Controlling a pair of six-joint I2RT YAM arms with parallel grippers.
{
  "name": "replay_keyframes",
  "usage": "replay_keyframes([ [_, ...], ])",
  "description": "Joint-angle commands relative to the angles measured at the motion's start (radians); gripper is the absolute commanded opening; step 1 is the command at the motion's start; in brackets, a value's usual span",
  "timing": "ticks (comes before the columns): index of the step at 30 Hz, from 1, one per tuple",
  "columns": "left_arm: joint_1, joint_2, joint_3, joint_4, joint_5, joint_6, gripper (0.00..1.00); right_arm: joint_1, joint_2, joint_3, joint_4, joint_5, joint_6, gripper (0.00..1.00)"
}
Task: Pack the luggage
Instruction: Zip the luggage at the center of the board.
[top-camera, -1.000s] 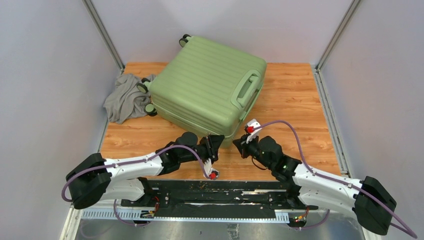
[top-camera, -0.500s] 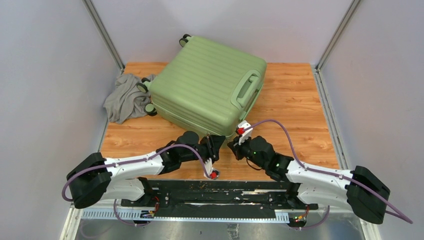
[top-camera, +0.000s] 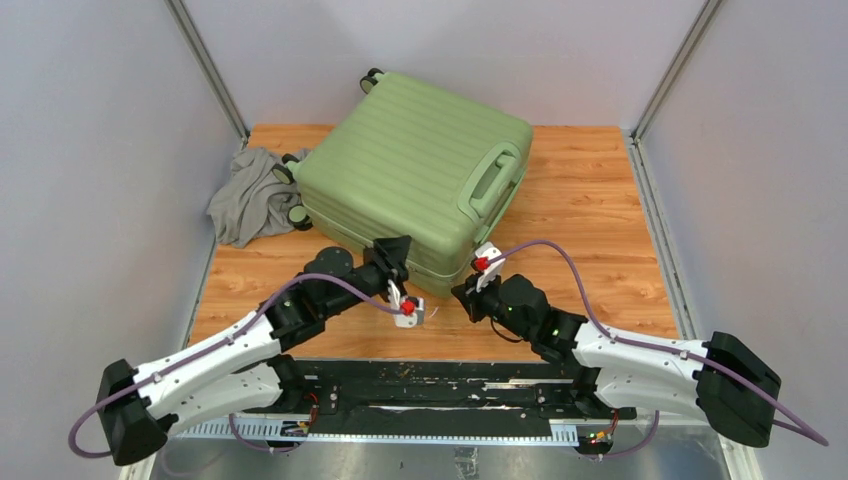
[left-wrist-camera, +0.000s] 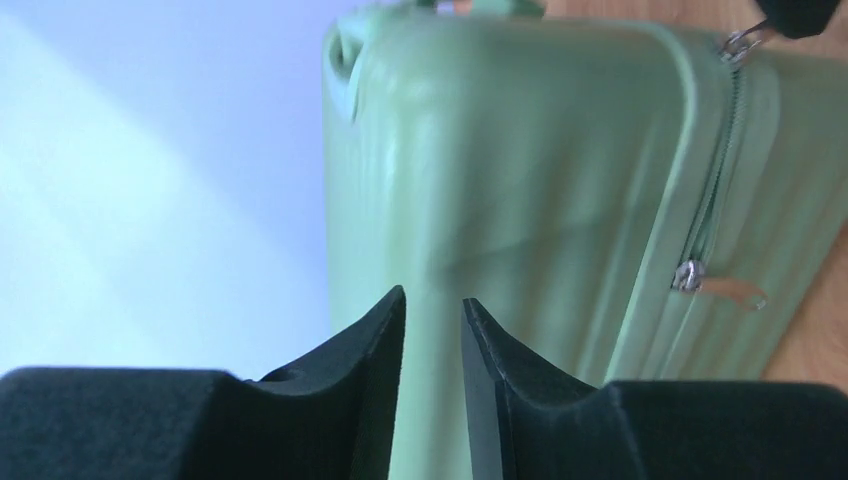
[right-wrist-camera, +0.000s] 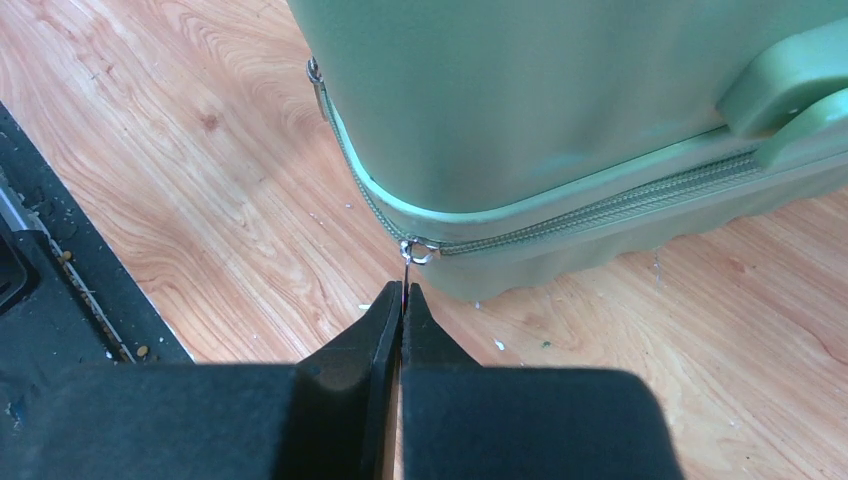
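The luggage (top-camera: 420, 170) lies flat and zipped at the back of the wooden table, a light-green ribbed case with its handle (top-camera: 492, 180) to the right. My right gripper (top-camera: 462, 293) sits at the case's near corner. In the right wrist view the right gripper (right-wrist-camera: 403, 290) is shut on the thin metal zipper pull (right-wrist-camera: 408, 268) of the luggage (right-wrist-camera: 560, 100). My left gripper (top-camera: 398, 250) is against the case's near-left side. In the left wrist view the left gripper (left-wrist-camera: 433, 300) shows a narrow empty gap, facing the luggage (left-wrist-camera: 520, 150); a second zipper pull (left-wrist-camera: 690, 275) hangs to its right.
A crumpled grey cloth (top-camera: 250, 195) lies on the table left of the case, beside its wheels (top-camera: 290, 170). Bare wood (top-camera: 600, 200) runs along the right side, bounded by grey walls. The black base rail (top-camera: 430, 385) spans the near edge.
My left arm has stretched out and swung left along the case's near-left side, its jaws parting slightly. My right gripper slid left to the near corner, then held still, shut.
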Motion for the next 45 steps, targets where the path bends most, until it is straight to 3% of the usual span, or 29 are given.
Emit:
replay_keyframes([
  [1,0.069,-0.022,0.061,-0.316,-0.082,-0.347,0.32,0.04,-0.019,0.019,0.049,-0.083,0.028,0.0],
  [3,0.108,0.011,0.072,-0.378,-0.07,-0.393,0.24,0.04,-0.017,0.023,0.041,-0.078,0.032,0.0],
  [6,0.166,0.073,0.049,-0.334,-0.071,-0.416,0.12,0.041,-0.024,0.026,0.025,-0.058,0.04,0.0],
  [12,0.218,0.218,0.142,-0.405,0.078,-0.458,0.0,0.04,-0.046,0.027,-0.005,-0.026,0.044,0.0],
  [18,0.218,0.292,0.161,-0.341,0.167,-0.55,0.0,0.04,-0.052,0.016,0.0,-0.013,0.05,0.0],
  [25,0.209,0.369,0.195,-0.287,0.249,-0.535,0.0,0.041,-0.018,0.04,0.032,-0.061,0.042,0.0],
  [37,0.085,0.491,0.296,-0.211,0.262,-0.494,0.0,0.052,0.031,0.061,0.116,-0.12,0.063,0.0],
  [40,0.078,0.478,0.348,-0.304,0.267,-0.475,0.0,0.049,0.025,0.057,0.109,-0.092,0.063,0.0],
  [45,0.144,0.391,0.439,-0.699,0.241,-0.422,0.04,0.038,0.001,0.035,0.1,-0.052,0.08,0.0],
])
